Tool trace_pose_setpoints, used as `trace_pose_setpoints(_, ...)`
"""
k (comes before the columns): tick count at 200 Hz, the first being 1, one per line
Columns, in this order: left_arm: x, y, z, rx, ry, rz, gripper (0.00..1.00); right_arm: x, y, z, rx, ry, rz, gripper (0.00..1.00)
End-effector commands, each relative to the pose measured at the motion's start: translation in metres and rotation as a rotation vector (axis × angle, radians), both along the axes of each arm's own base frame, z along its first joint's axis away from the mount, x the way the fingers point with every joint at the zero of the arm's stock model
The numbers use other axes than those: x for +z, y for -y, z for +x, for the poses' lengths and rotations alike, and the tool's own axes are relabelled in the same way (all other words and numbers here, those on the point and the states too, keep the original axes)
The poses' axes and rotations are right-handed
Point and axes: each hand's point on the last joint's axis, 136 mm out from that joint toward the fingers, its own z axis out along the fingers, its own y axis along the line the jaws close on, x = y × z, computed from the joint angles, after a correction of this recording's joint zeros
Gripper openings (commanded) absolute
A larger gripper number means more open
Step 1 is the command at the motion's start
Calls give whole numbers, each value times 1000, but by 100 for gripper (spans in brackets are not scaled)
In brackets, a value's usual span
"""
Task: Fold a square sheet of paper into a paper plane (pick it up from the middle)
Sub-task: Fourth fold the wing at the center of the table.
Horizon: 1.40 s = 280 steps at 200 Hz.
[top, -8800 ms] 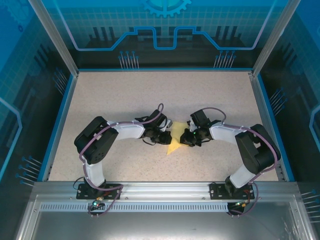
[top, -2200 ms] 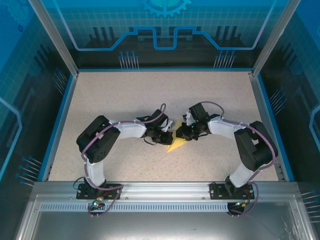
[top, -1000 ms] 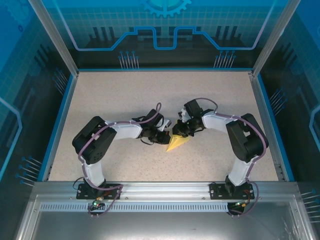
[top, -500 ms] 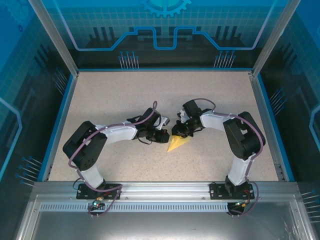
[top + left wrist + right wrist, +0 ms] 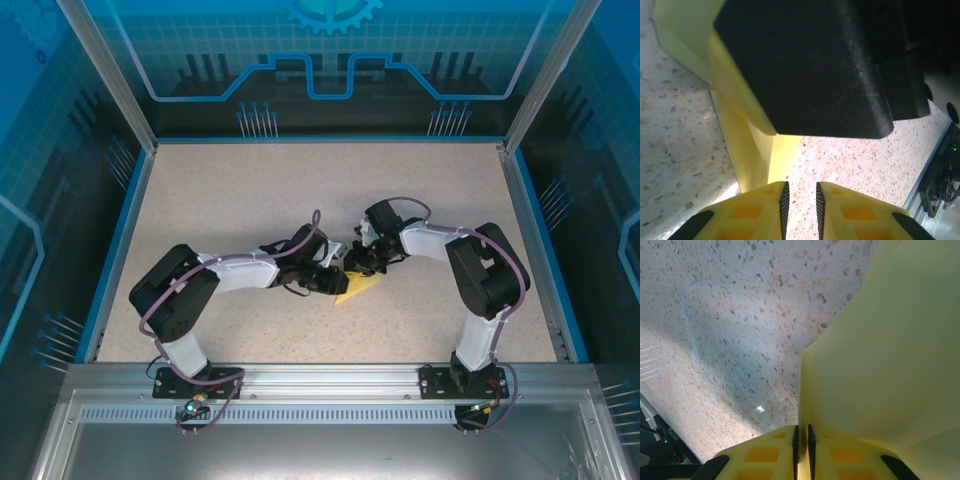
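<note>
**A:** Near edge first. What's there?

**B:** Both arms are bolted at the near edge of the table (image 5: 300, 190). The left arm (image 5: 235, 272) and the right arm (image 5: 478, 275) bend inward and meet about midway between the left and right edges.

**A:** Where's the paper?

**B:** The folded yellow paper (image 5: 360, 288) lies at that meeting point, somewhat closer to the near edge than the far one. From above it looks like a narrow wedge with its tip pointing near-left. Part of it rests on the table and part stands up off it.

**A:** Left gripper?

**B:** The left gripper (image 5: 800, 200) comes in low from the left. Its jaws are parted by a slim gap, and only speckled tabletop shows between the pads. The paper's upright fold is just ahead and a little to one side. I can't tell whether they touch.

**A:** Right gripper?

**B:** The right gripper (image 5: 802, 440) is just beyond the paper and reaches toward the near side. Its pads are slightly parted around a raised edge of the paper, and the sheet runs up out of the gap. In the left wrist view its black body hangs over the fold.

**A:** Farther back?

**B:** Bare speckled table up to the far edge.
</note>
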Motion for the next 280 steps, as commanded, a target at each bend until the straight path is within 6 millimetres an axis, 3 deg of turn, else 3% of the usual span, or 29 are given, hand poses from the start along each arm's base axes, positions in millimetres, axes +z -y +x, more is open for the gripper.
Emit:
trace_pose_setpoints(1, -12, 2, -2, -5, -21, 11, 24, -2, 0, -8, 9, -18, -21, 16)
trace_pose_setpoints(41, -22, -1, 4, 17, -14, 50, 20, 0, 0, -9, 10, -13, -18, 16)
trace_pose_setpoints(104, -19, -8, 11, 44, 28, 89, 20, -1, 2, -12, 9, -15, -20, 16)
trace_pose_setpoints(163, -4, -10, 19, 64, 90, 83, 25, 1, 3, -12, 9, -10, -21, 15)
trace_pose_setpoints(280, -10, 5, 11, 17, 41, 45, 29, 2, 4, -13, 4, -9, -18, 15)
